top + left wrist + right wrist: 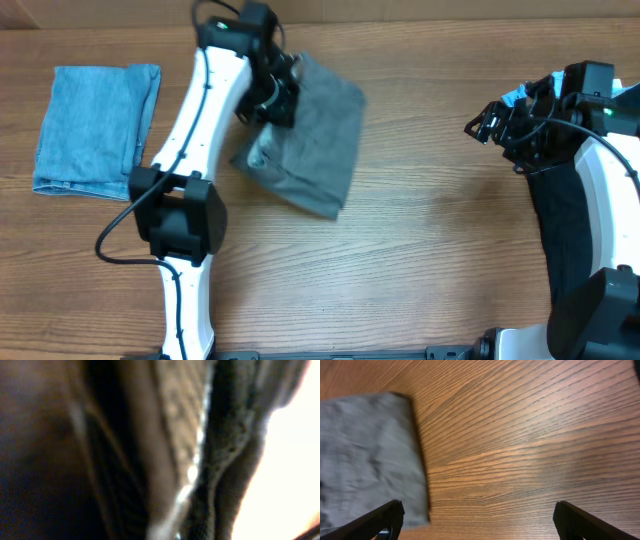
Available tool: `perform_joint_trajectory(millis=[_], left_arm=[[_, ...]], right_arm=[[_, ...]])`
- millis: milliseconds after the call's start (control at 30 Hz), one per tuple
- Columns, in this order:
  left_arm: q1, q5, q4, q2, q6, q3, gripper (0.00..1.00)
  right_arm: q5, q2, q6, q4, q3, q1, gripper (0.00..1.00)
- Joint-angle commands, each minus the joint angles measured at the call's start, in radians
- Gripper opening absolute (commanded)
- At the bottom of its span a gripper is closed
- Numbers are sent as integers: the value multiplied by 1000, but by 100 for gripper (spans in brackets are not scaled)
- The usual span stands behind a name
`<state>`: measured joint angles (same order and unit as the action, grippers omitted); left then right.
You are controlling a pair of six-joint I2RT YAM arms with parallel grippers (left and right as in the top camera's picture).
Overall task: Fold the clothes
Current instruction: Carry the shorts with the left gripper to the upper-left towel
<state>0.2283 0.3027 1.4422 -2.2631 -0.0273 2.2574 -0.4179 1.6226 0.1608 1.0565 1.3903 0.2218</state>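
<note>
The left pincer [272,95] is sunk into the 10 o'clock edge of the folded grey shorts [315,140], its grip closed on them, while the right pincer [477,510] gapes wide and empty above the wooden surface [430,250] at their 3 o'clock.

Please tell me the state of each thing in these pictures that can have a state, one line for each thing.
grey shorts: folded in a wrinkled block, held up off the table by the left gripper.
blue denim piece: folded flat, lying apart from the shorts.
black garment: lying under the right arm, partly hidden; fold cannot be told.
left gripper: at the shorts' upper-left edge; nearly shut, holding them.
right gripper: open, holding nothing.
</note>
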Motion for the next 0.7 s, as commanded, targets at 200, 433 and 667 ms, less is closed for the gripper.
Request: perform_joint_trajectory(millis=[200, 433, 667], left_arm=[[-192, 1, -41, 3, 103, 209, 4], [-362, 2, -96, 3, 146, 296, 4], [-582, 114, -214, 3, 345, 298, 4]], right_arm=[[-1, -1, 0, -3, 3, 0, 100], [-1, -1, 0, -3, 3, 0, 100], [-1, -1, 0, -3, 3, 0, 100]])
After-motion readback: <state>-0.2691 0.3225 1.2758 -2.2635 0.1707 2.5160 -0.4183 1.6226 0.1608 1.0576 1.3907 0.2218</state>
